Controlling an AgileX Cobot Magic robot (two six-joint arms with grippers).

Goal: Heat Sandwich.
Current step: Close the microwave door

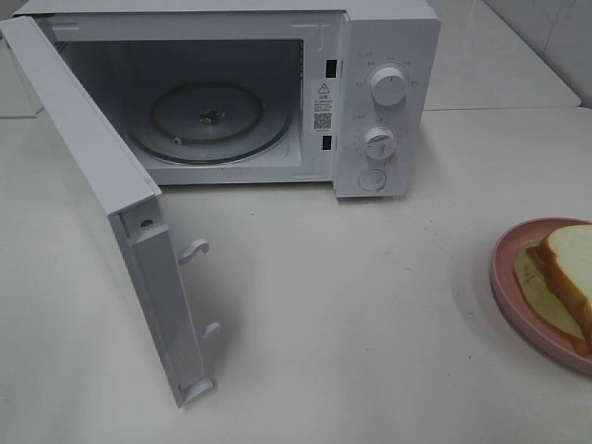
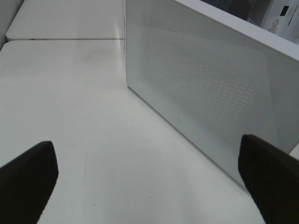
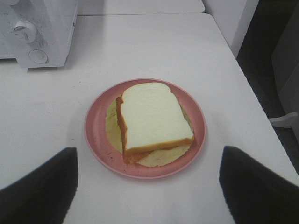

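The sandwich (image 1: 566, 264), white bread with tan crust and pale filling, lies on a round pink plate (image 1: 505, 277) at the table's right edge, partly cut off in the exterior view. The right wrist view shows the sandwich (image 3: 154, 116) whole on its plate (image 3: 96, 130). My right gripper (image 3: 149, 193) is open, its dark fingers (image 3: 42, 186) apart just short of the plate, holding nothing. My left gripper (image 2: 149, 186) is open and empty, facing the outer face of the microwave door (image 2: 210, 88). Neither gripper shows in the exterior view.
The white microwave (image 1: 384, 55) stands at the back of the table. Its door (image 1: 83, 157) is swung wide open toward the front left. The glass turntable (image 1: 208, 120) inside is bare. Two knobs (image 1: 388, 85) sit on its right panel. The table edge (image 3: 243, 79) runs right of the plate.
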